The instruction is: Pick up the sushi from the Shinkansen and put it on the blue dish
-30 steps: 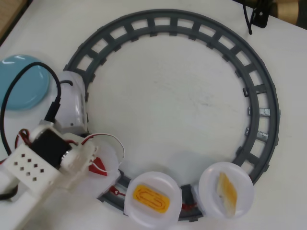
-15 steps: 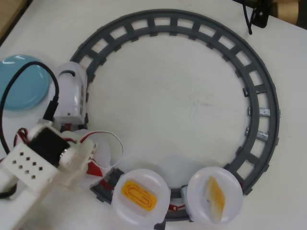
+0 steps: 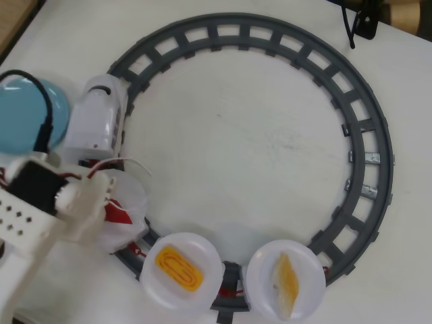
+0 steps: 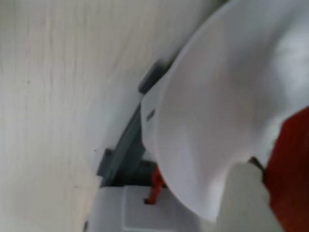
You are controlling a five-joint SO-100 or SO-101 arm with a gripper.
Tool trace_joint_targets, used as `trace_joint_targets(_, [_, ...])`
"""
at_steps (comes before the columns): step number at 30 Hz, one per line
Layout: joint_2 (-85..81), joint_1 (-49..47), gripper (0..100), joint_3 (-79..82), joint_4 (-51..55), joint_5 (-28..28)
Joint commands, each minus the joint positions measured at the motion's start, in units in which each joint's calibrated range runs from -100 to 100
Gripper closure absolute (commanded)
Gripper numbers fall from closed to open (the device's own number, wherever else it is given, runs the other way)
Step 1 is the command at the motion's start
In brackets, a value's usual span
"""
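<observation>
In the overhead view the white Shinkansen [image 3: 101, 116] stands on the grey track at the left, with three white plates behind it. My gripper [image 3: 113, 206] is low over the first white plate [image 3: 135, 196], right at the red sushi [image 3: 121, 214]. The wrist view shows that plate [image 4: 217, 106] up close, the red sushi [image 4: 289, 174] at the right edge, and one white finger [image 4: 244, 200] against its left side. The other finger is hidden, so the jaws' state is unclear. The blue dish [image 3: 23, 115] lies left of the train, partly under a black cable.
The grey ring track [image 3: 368, 155] circles the table's middle. A yellow spiral piece [image 3: 179, 268] and a pale orange piece [image 3: 287, 279] lie on the other two white plates at the bottom. My white arm [image 3: 34, 216] fills the lower left.
</observation>
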Motion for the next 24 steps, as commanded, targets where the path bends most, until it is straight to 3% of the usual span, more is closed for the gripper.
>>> trace_joint_targets(1, [-0.17,-2.7,91,-8.01,2.49,-1.02])
trace_joint_targets(17, [0.57,-18.28,91,-16.31,1.3,-1.12])
trace_joint_targets(24, [13.02,-22.95,91,-27.31,0.54,-2.07])
